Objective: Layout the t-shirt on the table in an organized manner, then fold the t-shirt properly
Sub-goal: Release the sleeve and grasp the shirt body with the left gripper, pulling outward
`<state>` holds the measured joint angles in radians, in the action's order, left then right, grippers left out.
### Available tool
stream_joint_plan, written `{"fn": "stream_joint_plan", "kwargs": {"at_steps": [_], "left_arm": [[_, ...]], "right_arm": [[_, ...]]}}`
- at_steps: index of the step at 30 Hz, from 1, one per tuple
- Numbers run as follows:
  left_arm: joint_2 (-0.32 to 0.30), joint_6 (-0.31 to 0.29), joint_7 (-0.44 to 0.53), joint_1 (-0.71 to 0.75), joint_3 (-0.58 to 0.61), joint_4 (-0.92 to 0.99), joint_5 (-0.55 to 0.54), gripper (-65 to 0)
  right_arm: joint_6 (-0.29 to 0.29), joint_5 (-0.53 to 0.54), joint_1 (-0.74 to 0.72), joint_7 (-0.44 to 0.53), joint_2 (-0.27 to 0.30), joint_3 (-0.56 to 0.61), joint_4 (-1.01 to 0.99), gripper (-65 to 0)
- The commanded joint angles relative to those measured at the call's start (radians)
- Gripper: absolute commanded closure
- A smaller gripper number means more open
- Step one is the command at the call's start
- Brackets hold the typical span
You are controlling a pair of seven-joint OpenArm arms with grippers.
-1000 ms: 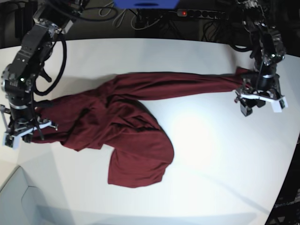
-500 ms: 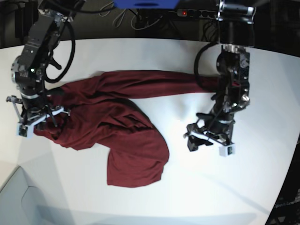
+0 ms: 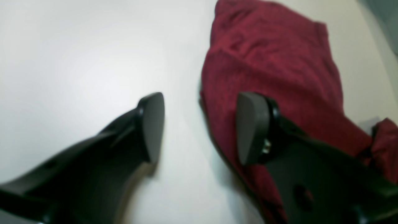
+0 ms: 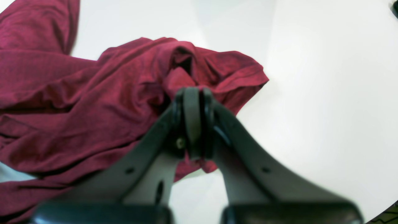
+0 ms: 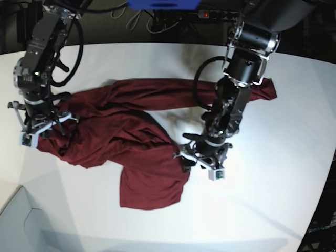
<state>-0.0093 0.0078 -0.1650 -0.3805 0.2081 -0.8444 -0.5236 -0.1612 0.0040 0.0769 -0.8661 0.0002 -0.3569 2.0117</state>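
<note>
In the left wrist view, the left gripper (image 3: 199,127) is hanging over the table (image 3: 77,56) with its jaws apart and nothing between them; the t-shirt (image 3: 273,74) is lying just right of the gap, under the right finger.

In the right wrist view, the right gripper (image 4: 194,124) is pinching a fold of the maroon cloth (image 4: 93,102), jaws together.

In the base view, the shirt (image 5: 131,136) is sprawling crumpled across the table's (image 5: 273,205) left and middle. The right gripper (image 5: 39,126) is clamping its left end, while the left gripper (image 5: 202,160) is hovering at its near-right edge.
</note>
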Motion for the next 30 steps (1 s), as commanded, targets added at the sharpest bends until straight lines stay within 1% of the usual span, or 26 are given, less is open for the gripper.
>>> {"fn": "stream_joint_plan", "kwargs": {"at_steps": [1, 5, 8, 10, 11, 14, 15, 17, 18, 20, 23, 25, 28, 30], "left_arm": [[0.012, -0.006, 0.035, -0.039, 0.001, 0.001, 0.000, -35.7], [0.013, -0.006, 0.043, -0.074, 0.032, 0.092, -0.007, -35.3], [0.032, -0.006, 0.043, -0.097, 0.050, 0.152, 0.000, -35.1], [0.032, -0.006, 0.043, -0.102, 0.054, 0.162, 0.000, -31.5], [0.032, -0.006, 0.043, -0.102, 0.057, 0.162, 0.000, -27.2], [0.032, -0.006, 0.043, -0.102, 0.054, 0.159, -0.010, -8.4], [0.032, -0.006, 0.043, -0.102, 0.050, 0.158, -0.010, -0.8], [0.030, -0.006, 0.043, -0.102, 0.049, 0.158, -0.010, 0.0], [0.025, -0.006, 0.041, -0.099, 0.049, 0.147, -0.011, -2.2], [0.007, -0.006, 0.038, -0.087, 0.047, 0.098, -0.011, -0.3], [-0.053, 0.002, 0.038, -0.021, 0.046, -0.052, -0.013, -0.4], [-0.097, 0.004, 0.037, 0.025, 0.043, -0.160, -0.023, -0.4], [-0.186, 0.004, 0.037, 0.111, -0.034, -0.335, -0.119, -0.4], [-0.237, 0.004, 0.035, 0.159, -0.105, -0.408, -0.197, -0.4]], "right_arm": [[-0.002, 0.001, -0.012, 0.028, 0.005, 0.000, 0.017, 0.0], [-0.002, 0.001, -0.012, 0.026, 0.005, 0.000, 0.017, 0.0], [-0.002, 0.001, -0.012, 0.026, 0.005, -0.001, 0.017, 0.0], [-0.002, 0.001, -0.012, 0.026, 0.005, -0.001, 0.017, 0.0], [-0.002, 0.001, -0.012, 0.026, 0.005, -0.001, 0.017, 0.0], [-0.002, 0.001, -0.012, 0.026, 0.005, -0.001, 0.017, 0.0], [-0.002, 0.001, -0.012, 0.026, 0.005, -0.001, 0.017, 0.0], [-0.002, 0.001, -0.013, 0.026, 0.005, -0.001, 0.017, 0.0], [-0.002, 0.001, -0.013, 0.026, 0.005, -0.001, 0.016, 0.0], [-0.002, 0.001, -0.013, 0.028, 0.007, -0.001, 0.016, 0.0], [-0.002, 0.000, -0.018, 0.028, 0.008, -0.004, 0.016, 0.0], [-0.002, 0.000, -0.019, 0.028, 0.021, -0.004, 0.016, 0.0], [-0.002, 0.000, -0.022, 0.029, 0.028, -0.008, 0.016, 0.0], [-0.002, 0.000, -0.024, 0.032, 0.033, -0.008, 0.016, 0.0]]}}
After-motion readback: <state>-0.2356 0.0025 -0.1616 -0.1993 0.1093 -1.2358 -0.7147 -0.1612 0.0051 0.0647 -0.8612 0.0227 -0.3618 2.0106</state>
